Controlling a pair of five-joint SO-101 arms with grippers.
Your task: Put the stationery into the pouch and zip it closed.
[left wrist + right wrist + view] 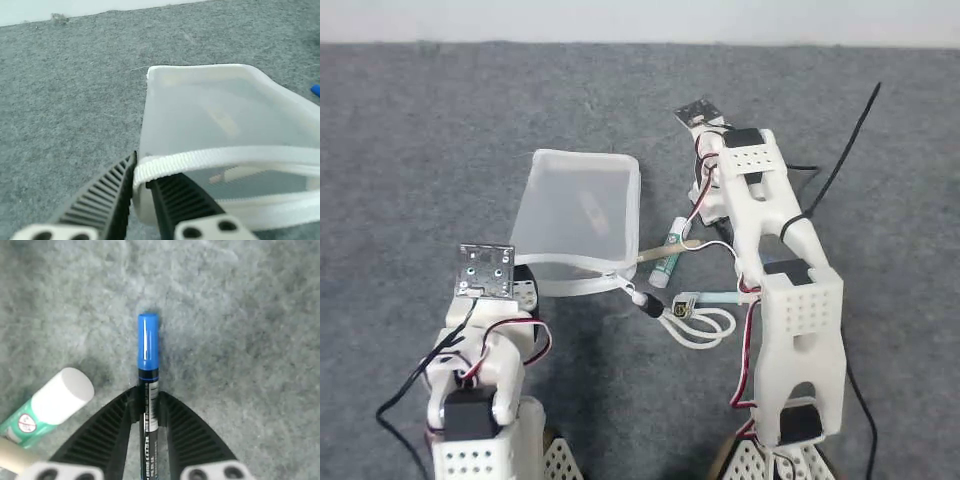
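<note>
A translucent white pouch (578, 210) lies on the grey carpet with its zipper mouth (582, 286) toward the arms. A pale item (590, 211) shows faintly inside. My left gripper (141, 172) is shut on the pouch's white zipper tape (210, 159) at one end of the mouth. My right gripper (148, 394) is shut on a blue-capped marker (148, 342), whose cap points away from the fingers just over the carpet. A green-and-white glue stick (47, 407) lies beside that gripper, also seen beside the pouch as the glue stick (665, 258). A wooden stick (665, 248) crosses it.
A black-tipped item (648, 305) and a looped white cord (702, 326) lie in front of the pouch, between the two arms. The right arm (760, 190) stretches over the carpet to the right of the pouch, and black cables (840, 170) trail off it.
</note>
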